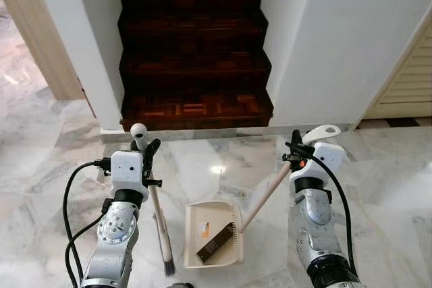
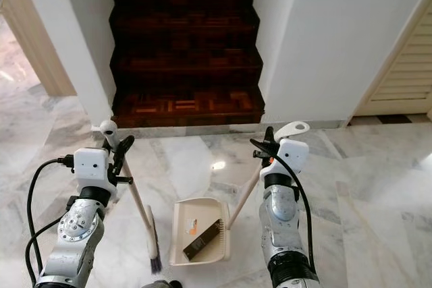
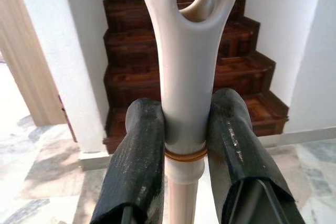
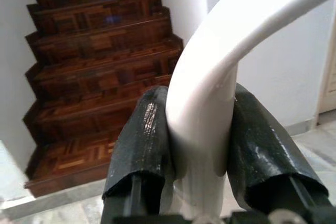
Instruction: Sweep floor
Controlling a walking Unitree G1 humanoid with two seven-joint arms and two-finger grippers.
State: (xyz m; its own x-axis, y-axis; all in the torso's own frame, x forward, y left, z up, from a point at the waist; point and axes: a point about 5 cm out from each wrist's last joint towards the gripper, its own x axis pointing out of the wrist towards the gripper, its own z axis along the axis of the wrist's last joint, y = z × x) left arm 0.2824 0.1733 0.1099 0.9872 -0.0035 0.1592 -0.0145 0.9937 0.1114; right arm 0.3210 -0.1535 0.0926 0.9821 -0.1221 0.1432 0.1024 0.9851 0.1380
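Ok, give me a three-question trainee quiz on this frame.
1. True or false: the left gripper is shut on the pale plastic broom handle.
2. What lies in the cream plastic dustpan? A) dark rectangular piece B) red ball C) folded cloth
3. Fill in: the right gripper holds the white curved ____ of the dustpan's pole.

Key: 1 true. 2 A, the dark rectangular piece. 3 handle.

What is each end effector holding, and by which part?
Left end effector grips the broom near its handle's top; right end effector grips the dustpan handle's upper end.
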